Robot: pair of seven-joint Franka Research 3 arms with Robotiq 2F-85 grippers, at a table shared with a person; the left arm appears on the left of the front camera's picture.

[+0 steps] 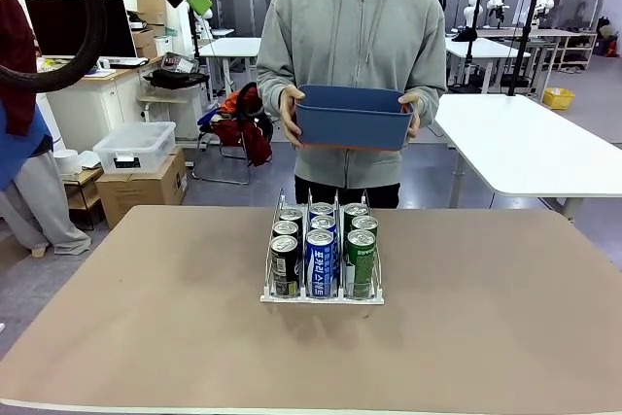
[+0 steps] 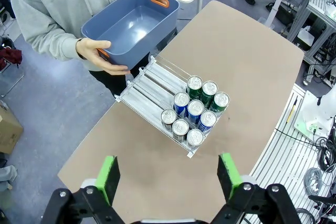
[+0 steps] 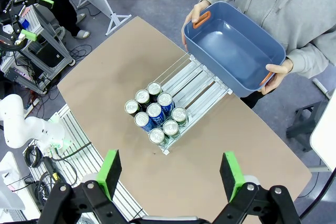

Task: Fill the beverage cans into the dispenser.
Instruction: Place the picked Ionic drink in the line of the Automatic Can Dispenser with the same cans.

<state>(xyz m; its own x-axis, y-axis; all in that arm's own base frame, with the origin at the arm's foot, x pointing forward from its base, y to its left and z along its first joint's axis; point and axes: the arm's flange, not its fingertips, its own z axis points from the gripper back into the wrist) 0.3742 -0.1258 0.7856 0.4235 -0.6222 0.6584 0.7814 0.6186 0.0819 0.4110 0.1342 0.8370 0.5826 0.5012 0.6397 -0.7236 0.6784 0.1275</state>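
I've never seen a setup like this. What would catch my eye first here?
Most likely the rack in the middle of the brown table, holding nine drink cans in three rows: black, blue and green. Just behind it, at the far edge, a person in a grey hoodie holds an empty blue bin with both hands. From above, each robot arm's green-padded jaws stand wide open, high over the table.

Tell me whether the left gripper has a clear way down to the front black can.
Probably yes. The left gripper hangs open above the table, and nothing lies between it and the front black can, though neighbouring cans crowd it.
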